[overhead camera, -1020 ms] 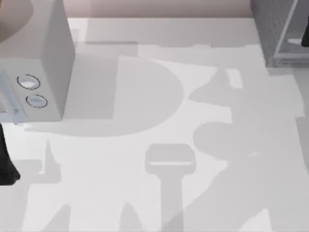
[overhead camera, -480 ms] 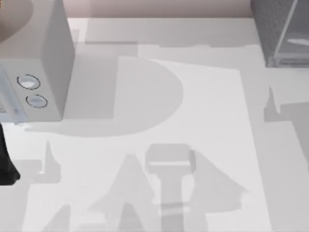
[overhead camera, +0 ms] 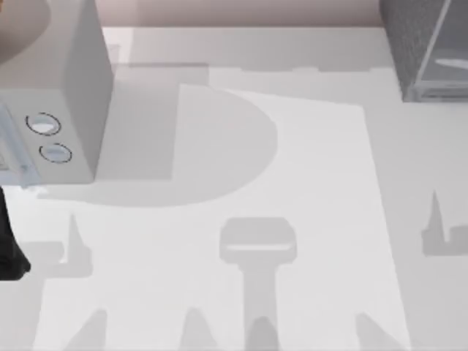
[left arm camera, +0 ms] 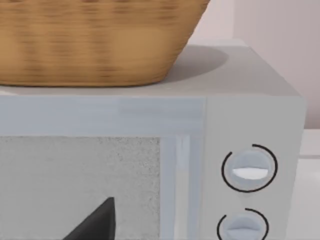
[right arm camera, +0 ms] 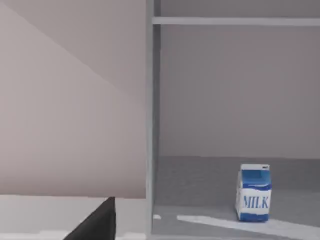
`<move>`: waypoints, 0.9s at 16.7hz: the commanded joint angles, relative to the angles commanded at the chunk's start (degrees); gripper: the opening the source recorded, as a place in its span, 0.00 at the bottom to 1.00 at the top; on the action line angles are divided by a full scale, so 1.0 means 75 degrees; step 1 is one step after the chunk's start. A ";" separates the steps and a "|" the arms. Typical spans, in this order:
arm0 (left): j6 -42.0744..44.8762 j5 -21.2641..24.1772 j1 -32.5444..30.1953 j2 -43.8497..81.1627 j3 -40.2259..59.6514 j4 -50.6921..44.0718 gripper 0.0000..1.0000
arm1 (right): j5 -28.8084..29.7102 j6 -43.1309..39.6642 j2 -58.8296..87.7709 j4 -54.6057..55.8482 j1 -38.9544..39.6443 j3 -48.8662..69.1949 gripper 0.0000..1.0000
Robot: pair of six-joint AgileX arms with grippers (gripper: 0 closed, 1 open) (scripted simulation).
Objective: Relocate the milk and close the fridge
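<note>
Since earlier frame, right arm's shadow withdrawn toward table's right edge. Milk (right arm camera: 254, 193) upright on fridge (overhead camera: 419, 51) floor, door open. Gripper openings: cannot tell. Placement judged done; next: push door shut.

The fridge (overhead camera: 409, 44) has a matt, dark grey speckled shell that looks like rough stone or textured plastic, with smooth pale grey panels inside (right arm camera: 235, 90), and the milk (right arm camera: 254, 192) stands there as a smooth, printed paper-like carton. The desk (overhead camera: 307, 168) is plain matt white. The light grey box with two dials (left arm camera: 250, 125) looks like smooth satin plastic with a grainy speckled window, and the basket (left arm camera: 95, 40) on top is woven tan wicker.
</note>
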 joint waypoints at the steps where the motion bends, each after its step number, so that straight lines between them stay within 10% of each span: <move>1: 0.0000 0.0000 0.0000 0.0000 0.0000 0.0000 1.00 | 0.0027 0.0007 -0.0401 -0.0360 -0.0019 -0.0302 1.00; 15: 0.0000 0.0000 0.0000 0.0000 0.0000 0.0000 1.00 | 0.0145 0.0034 -0.1946 -0.2061 -0.0116 -0.0493 1.00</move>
